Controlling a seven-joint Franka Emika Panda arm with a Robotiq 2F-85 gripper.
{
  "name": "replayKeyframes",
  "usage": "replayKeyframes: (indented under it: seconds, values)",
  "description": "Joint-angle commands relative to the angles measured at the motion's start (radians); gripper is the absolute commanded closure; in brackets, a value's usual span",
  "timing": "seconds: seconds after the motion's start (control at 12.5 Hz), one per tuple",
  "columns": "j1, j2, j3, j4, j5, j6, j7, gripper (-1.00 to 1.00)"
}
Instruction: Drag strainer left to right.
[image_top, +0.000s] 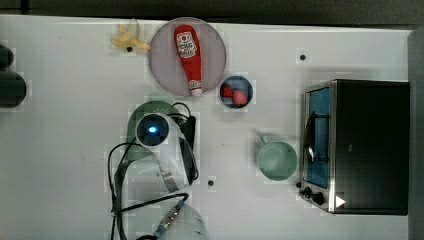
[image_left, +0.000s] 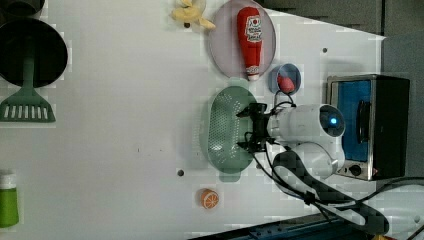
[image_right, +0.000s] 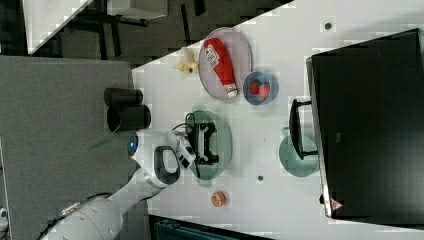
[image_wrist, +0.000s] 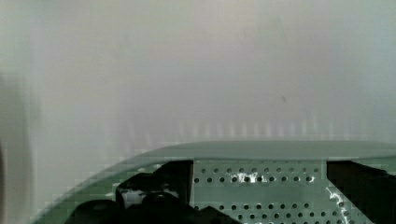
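Observation:
The strainer (image_left: 222, 131) is a pale mint-green oval bowl with a perforated inside, lying on the white table. In the top view the arm's wrist covers most of the strainer (image_top: 150, 108). My gripper (image_left: 251, 128) hangs over the strainer's edge on the left view's right, open wide, with both black fingers (image_left: 250, 111) reaching down inside the bowl. The right view shows the gripper (image_right: 206, 145) over the middle of the strainer (image_right: 224, 137). In the wrist view the holed wall (image_wrist: 261, 186) fills the gap between the two dark fingers (image_wrist: 159, 186). Nothing is gripped.
A ketchup bottle (image_top: 189, 55) lies on a grey plate (image_top: 162, 65), beside a blue bowl (image_top: 236, 91) and a banana (image_top: 129, 40). A mint mug (image_top: 276, 160) and a toaster oven (image_top: 360, 145) stand at the top view's right. An orange slice (image_left: 210, 198) and a green spatula (image_left: 27, 105) also lie on the table.

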Motion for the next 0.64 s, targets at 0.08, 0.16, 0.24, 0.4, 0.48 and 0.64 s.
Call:
replayKeyframes:
  seconds: [0.08, 0.16, 0.24, 0.4, 0.48, 0.64]
  values:
    - [-0.040, -0.029, -0.061, -0.028, -0.019, -0.011, -0.149, -1.00]
    - [-0.043, -0.029, -0.082, -0.028, -0.019, -0.007, -0.195, -1.00]
    - [-0.045, -0.029, -0.104, -0.029, -0.019, -0.004, -0.233, -1.00]
    - [-0.049, -0.029, -0.148, -0.029, -0.019, 0.001, -0.271, -1.00]
    - [-0.050, -0.029, -0.167, -0.029, -0.019, 0.001, -0.286, -1.00]
    - [-0.051, -0.029, -0.200, -0.030, -0.019, 0.000, -0.289, -1.00]
